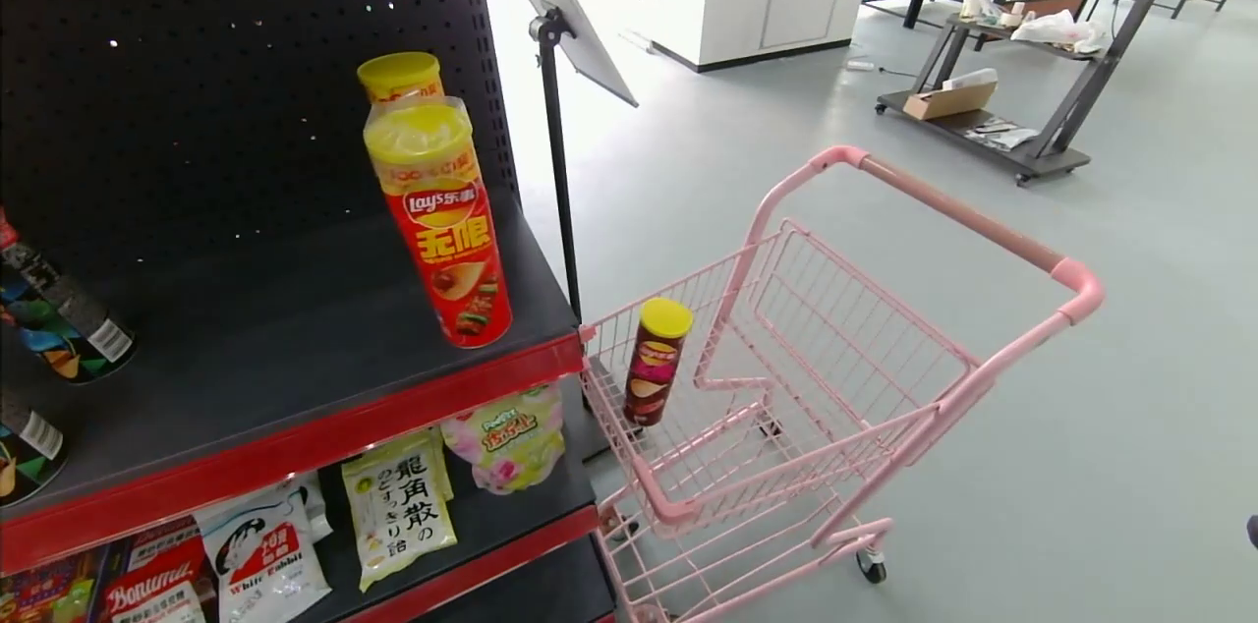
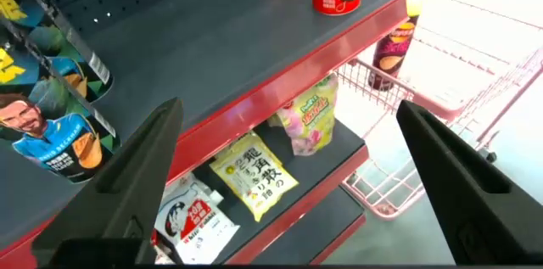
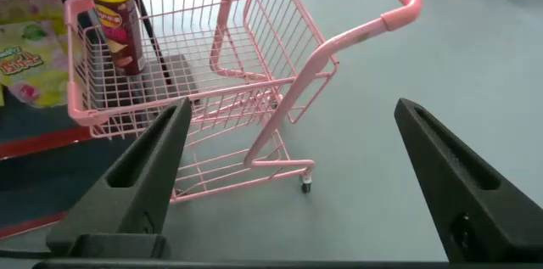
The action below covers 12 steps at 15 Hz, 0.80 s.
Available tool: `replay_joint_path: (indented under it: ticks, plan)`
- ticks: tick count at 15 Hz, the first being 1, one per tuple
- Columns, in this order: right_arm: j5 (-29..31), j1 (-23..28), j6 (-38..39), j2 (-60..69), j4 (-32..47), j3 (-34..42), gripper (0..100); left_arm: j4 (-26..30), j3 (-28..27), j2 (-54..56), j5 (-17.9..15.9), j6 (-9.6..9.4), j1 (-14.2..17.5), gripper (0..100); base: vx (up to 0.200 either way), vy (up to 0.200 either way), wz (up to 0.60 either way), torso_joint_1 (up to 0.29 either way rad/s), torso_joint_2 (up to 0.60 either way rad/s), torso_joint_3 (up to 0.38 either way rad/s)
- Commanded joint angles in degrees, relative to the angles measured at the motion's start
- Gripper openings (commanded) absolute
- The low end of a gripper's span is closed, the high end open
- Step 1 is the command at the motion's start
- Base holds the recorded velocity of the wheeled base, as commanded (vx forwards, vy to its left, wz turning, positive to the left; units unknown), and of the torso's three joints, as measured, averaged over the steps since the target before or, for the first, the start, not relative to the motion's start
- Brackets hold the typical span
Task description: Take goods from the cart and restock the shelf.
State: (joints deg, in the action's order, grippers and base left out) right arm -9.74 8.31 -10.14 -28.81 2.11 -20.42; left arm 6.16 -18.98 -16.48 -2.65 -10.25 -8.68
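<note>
A pink wire cart stands to the right of the shelf. One dark-red chip can with a yellow lid stands upright in the cart's upper basket, at the shelf-side corner. Two red chip cans with yellow lids stand near the right end of the black shelf top. My left gripper is open in front of the shelf's red edge, with nothing between its fingers. My right gripper hangs open above the floor beside the cart, with the dark can farther off.
Dark printed cans stand at the shelf's left end. Snack bags fill the lower shelf. A sign on a thin black stand rises between shelf and cart. A black trolley and white cabinets stand far off across open grey floor.
</note>
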Motion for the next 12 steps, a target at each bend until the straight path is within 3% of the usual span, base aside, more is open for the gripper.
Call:
replay_joint_path:
  ticks: [1, 4, 12]
  plan:
    - [-0.02, 0.04, 0.04, -0.20, 0.00, 0.03, 100, 0.00, 0.00, 0.84, 0.01, -0.03, -0.02, 100, 0.000, 0.000, 0.00, 0.000, 0.00, 0.000]
    - [-0.02, 0.04, -0.05, -0.11, -0.09, 0.47, 100, 0.08, 0.00, 2.16, 0.01, -1.53, -0.02, 100, 0.000, 0.000, 0.00, -0.075, 0.19, 0.114]
    - [-0.02, 0.04, -0.05, 1.38, 0.00, 2.23, 100, 0.26, 1.23, 5.85, 0.10, -1.61, 0.07, 100, 0.000, 0.000, 0.00, -0.138, 0.39, 0.238]
